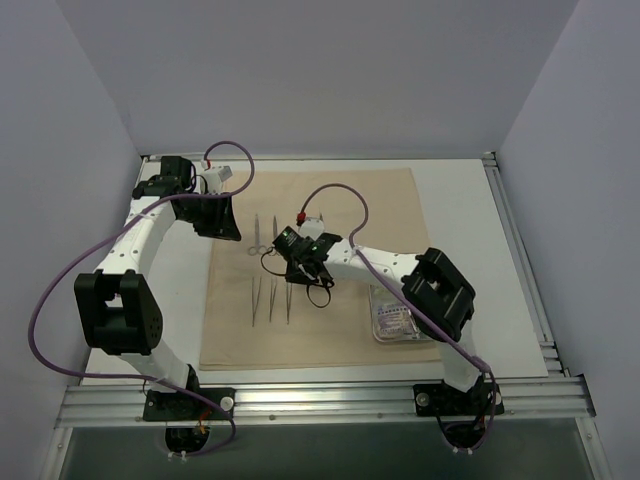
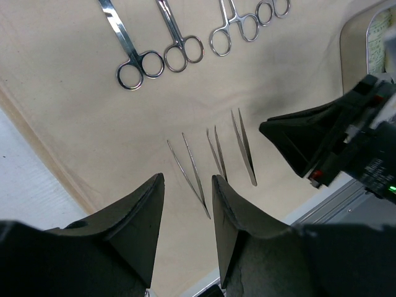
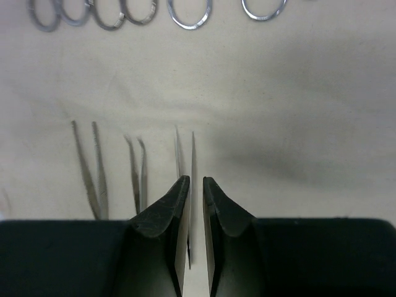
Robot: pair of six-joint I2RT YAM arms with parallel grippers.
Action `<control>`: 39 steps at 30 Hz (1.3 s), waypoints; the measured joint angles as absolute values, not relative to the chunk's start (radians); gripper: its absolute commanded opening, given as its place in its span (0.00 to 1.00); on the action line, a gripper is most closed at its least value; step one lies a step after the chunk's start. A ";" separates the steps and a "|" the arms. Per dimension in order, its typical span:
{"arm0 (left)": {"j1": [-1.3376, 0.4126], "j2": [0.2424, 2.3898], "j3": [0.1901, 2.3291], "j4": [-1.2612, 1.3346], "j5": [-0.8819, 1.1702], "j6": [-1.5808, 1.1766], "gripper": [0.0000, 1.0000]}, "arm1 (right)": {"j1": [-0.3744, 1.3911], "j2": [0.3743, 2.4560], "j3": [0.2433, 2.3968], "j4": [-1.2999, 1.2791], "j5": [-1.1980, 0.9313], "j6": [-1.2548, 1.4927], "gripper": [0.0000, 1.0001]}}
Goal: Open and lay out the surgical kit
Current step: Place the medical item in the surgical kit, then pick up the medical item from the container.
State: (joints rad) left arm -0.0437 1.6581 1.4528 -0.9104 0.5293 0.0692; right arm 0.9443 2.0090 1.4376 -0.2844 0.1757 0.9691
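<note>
The beige cloth wrap point(image 1: 330, 200) lies spread flat. Ring-handled clamps point(image 1: 258, 238) lie in a row on it; the left wrist view shows several point(image 2: 179, 52). Three tweezers point(image 1: 272, 300) lie side by side below them. My right gripper point(image 1: 298, 272) hovers low over the rightmost tweezers point(image 3: 192, 154), jaws a narrow gap apart, the tweezers lying on the cloth below them point(image 3: 196, 179). My left gripper point(image 1: 222, 225) is open and empty above the cloth's left part point(image 2: 187, 179). The steel tray point(image 1: 378, 330) holds pale packets point(image 1: 395, 318).
White table surface point(image 1: 460, 220) surrounds the cloth. The tray sits at the cloth's near right corner under the right arm's elbow. A metal rail point(image 1: 320, 400) runs along the near edge. The right gripper point(image 2: 297, 139) shows in the left wrist view, right of the tweezers point(image 2: 244, 148).
</note>
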 measured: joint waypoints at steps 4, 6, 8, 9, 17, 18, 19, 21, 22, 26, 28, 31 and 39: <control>-0.044 1.664 1.453 -0.915 0.530 0.070 0.46 | 0.945 1.913 1.491 -0.371 0.216 0.905 0.12; -0.044 1.668 1.453 -0.916 0.530 0.072 0.46 | 0.938 1.829 1.489 -0.421 0.245 0.884 0.11; -0.043 1.668 1.453 -0.917 0.529 0.073 0.46 | 0.913 1.719 1.446 -0.451 0.255 0.873 0.11; -0.043 1.668 1.453 -0.917 0.529 0.074 0.46 | 0.886 1.657 1.401 -0.459 0.254 0.873 0.11; -0.042 1.668 1.453 -0.921 0.514 0.092 0.46 | 0.473 1.268 0.912 -0.504 0.262 0.898 0.12; -0.042 1.668 1.453 -0.921 0.511 0.093 0.46 | 0.439 1.243 0.867 -0.505 0.250 0.898 0.12; -0.042 1.668 1.453 -0.921 0.508 0.094 0.46 | 0.410 1.223 0.828 -0.503 0.239 0.897 0.12; -0.042 1.668 1.453 -0.921 0.505 0.094 0.46 | 0.362 1.203 0.778 -0.502 0.224 0.895 0.12; -0.042 1.668 1.453 -0.921 0.505 0.095 0.47 | 0.345 1.203 0.766 -0.500 0.220 0.892 0.12; -0.042 1.668 1.453 -0.923 0.505 0.095 0.47 | 0.327 1.227 0.759 -0.474 0.218 0.883 0.12; -0.042 1.668 1.453 -0.923 0.505 0.095 0.46 | 0.326 1.251 0.756 -0.451 0.217 0.877 0.11; -0.042 1.668 1.453 -0.923 0.505 0.095 0.46 | 0.321 1.282 0.732 -0.404 0.201 0.870 0.12; -0.042 1.668 1.453 -0.923 0.506 0.095 0.47 | 0.321 1.317 0.688 -0.353 0.175 0.870 0.14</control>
